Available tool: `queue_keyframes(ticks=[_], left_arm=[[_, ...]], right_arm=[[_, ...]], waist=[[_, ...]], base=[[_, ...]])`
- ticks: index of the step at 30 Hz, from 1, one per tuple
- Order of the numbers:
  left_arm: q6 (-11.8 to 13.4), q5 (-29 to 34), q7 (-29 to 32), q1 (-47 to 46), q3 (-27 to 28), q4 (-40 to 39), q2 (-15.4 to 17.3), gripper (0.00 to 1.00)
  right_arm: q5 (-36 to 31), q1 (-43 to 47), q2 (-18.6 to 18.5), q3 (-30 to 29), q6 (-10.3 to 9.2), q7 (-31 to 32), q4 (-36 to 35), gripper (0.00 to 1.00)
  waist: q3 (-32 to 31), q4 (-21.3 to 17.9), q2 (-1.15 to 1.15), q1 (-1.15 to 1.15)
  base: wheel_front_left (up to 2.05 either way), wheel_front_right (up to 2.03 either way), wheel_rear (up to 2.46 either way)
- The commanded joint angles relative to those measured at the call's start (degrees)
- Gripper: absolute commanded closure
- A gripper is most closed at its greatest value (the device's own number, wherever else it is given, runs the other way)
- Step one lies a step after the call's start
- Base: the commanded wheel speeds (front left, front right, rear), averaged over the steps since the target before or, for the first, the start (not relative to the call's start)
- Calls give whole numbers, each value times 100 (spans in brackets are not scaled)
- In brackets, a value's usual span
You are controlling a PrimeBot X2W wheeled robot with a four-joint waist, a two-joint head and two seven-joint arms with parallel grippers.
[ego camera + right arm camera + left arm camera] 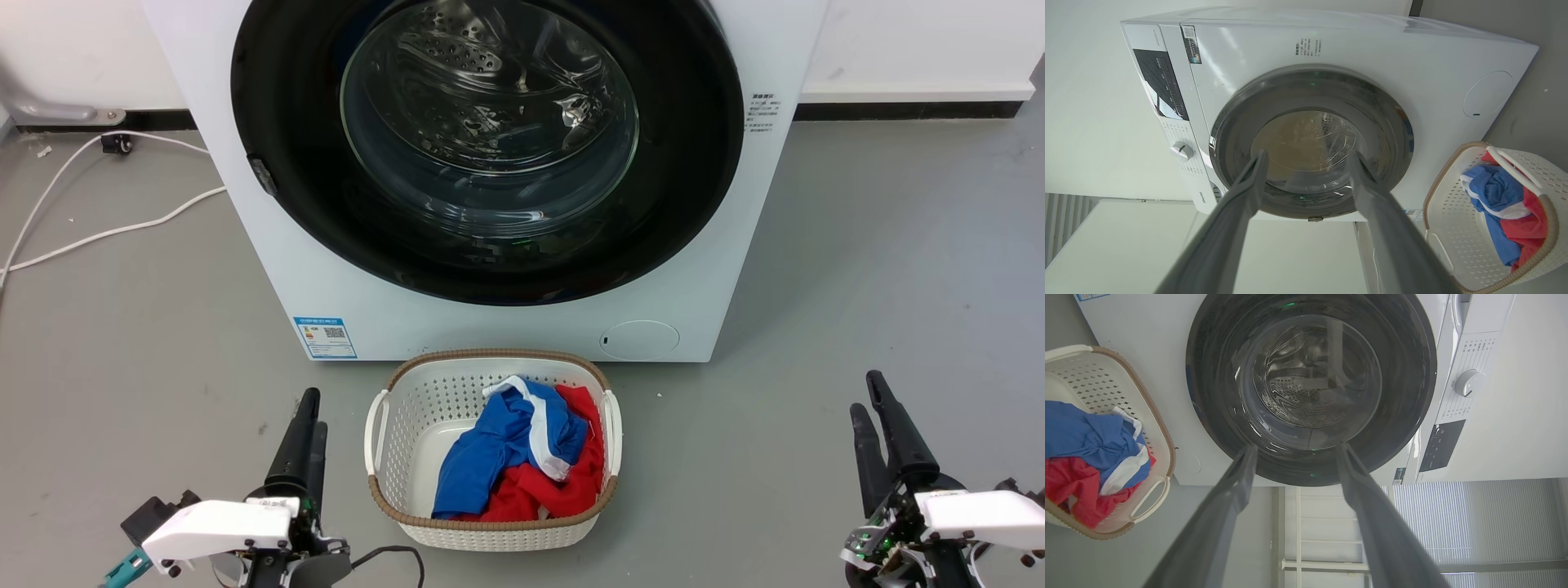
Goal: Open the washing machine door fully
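Observation:
The washing machine door (490, 139) is a glossy black disc with a clear glass bowl, sitting flush in the white machine's front (245, 245). A small grey catch (261, 175) shows on its left edge. My left gripper (306, 425) hovers low over the floor at the lower left, well short of the machine. Its fingers are open and hold nothing, and they point at the door (1310, 384). My right gripper (867, 396) is at the lower right, also open and empty. It too points at the door (1310, 143) from a distance.
A white laundry basket (498, 355) with a brown rim holds blue and red clothes (506, 457). It stands on the grey floor right in front of the machine, between my arms. A white cable (106, 233) runs across the floor at the left. The control dial (1470, 381) is at the machine's top.

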Motion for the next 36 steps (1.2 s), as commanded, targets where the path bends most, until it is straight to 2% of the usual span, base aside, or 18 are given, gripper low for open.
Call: queue_keyframes(ticks=[1, 7, 12, 19, 20, 28, 36], left_arm=[[-10, 266, -79, -164, -61, -110, 15, 0], [-11, 851, -226, -187, -129, -216, 14, 0], [-12, 1401, -340, -198, -193, -376, 14, 0], [-13, 2335, -490, -235, -367, -486, 14, 0], [-13, 2631, -532, -242, -402, -496, 14, 0], [49, 3763, -688, -259, -487, -492, 13, 0], [92, 4677, -834, -254, -612, -491, 13, 0]], right_arm=[[-167, -59, -61, 58, 4, -93, -140, 0], [-510, -48, -82, 132, 4, -250, -247, 0], [-1043, -25, -100, 138, 5, -366, -332, 0], [-2094, 6, -110, 145, 6, -519, -441, 0], [-2447, 16, -112, 143, 6, -559, -466, 0], [-3780, 47, -111, 204, 7, -717, -556, 0], [-4787, 114, -74, 221, 8, -808, -638, 0]], waist=[[2, 2, 0, 0], [6, 0, 0, 0], [10, 0, 0, 0], [20, 3, 0, 0], [23, 2, 0, 0], [38, 2, 0, 0], [34, 2, 0, 0]], base=[[0, 0, 0], [0, 0, 0], [0, 0, 0], [0, 0, 0], [0, 0, 0], [0, 0, 0], [0, 0, 0]])
